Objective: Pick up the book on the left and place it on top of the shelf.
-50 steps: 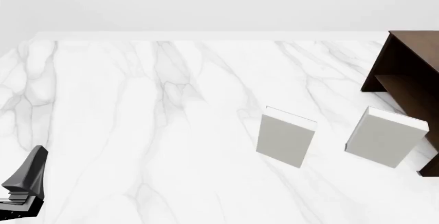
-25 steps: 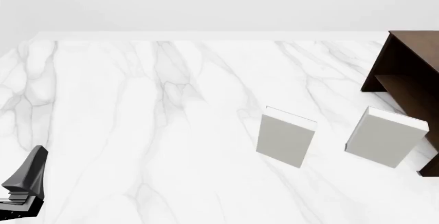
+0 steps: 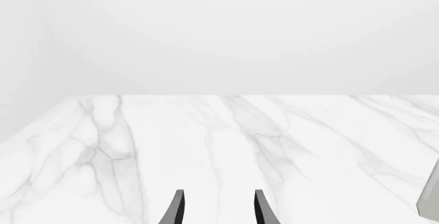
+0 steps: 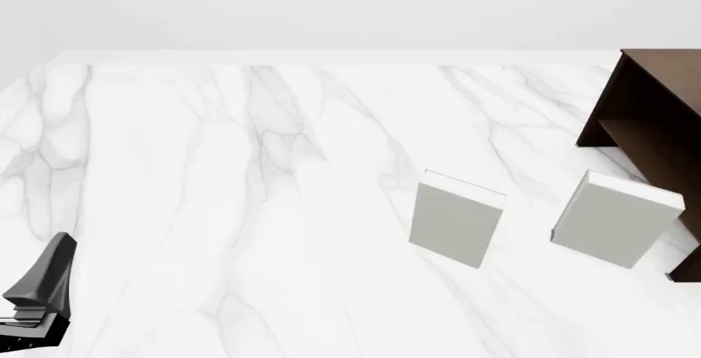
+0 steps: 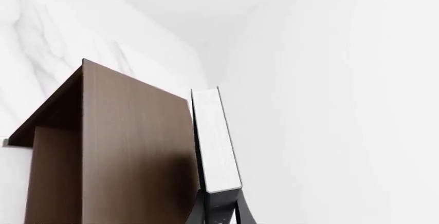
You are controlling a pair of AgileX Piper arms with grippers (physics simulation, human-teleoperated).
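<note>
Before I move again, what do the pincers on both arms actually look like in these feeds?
The left pincer has two slim, dark grey to black fingers tapering to points. In the front view it reads as an angular, glossy black wedge with ridged layers below. Only dark, narrow finger parts of the right pincer show. No cables or markings visible.

Three books (image 4: 455, 225), one shelf (image 4: 651, 132)
</note>
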